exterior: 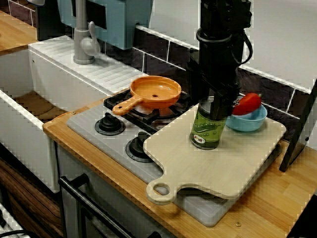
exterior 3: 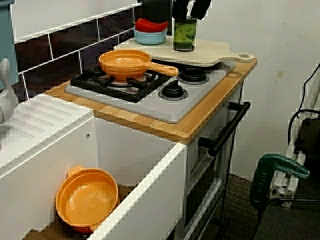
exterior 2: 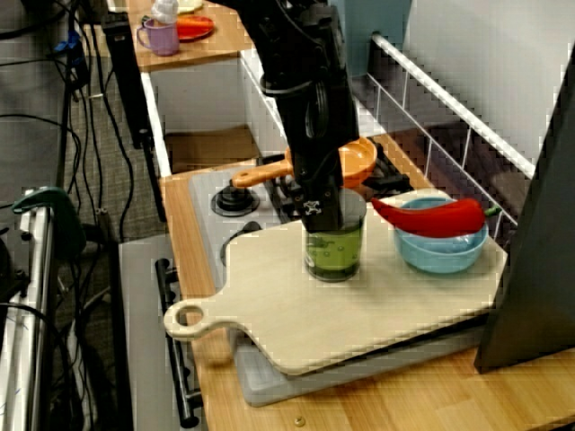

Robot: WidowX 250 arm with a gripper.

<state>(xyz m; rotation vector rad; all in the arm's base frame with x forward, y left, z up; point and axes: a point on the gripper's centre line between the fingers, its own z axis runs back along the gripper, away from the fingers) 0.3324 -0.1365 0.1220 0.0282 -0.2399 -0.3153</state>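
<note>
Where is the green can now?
In the view from the front, the green can stands on the cutting board, under the gripper, left of the blue bowl.

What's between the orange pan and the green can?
From the orange pan: black burner grate, then bare cutting board up to the green can. Nothing else; clearest in the view facing the tiled wall.

even indoor light, soft shadows, jagged edges

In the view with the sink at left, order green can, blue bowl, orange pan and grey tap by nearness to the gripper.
1. green can, right under the gripper.
2. blue bowl, just right of it in the picture.
3. orange pan, left, on the stove.
4. grey tap, far left, by the sink.
</note>
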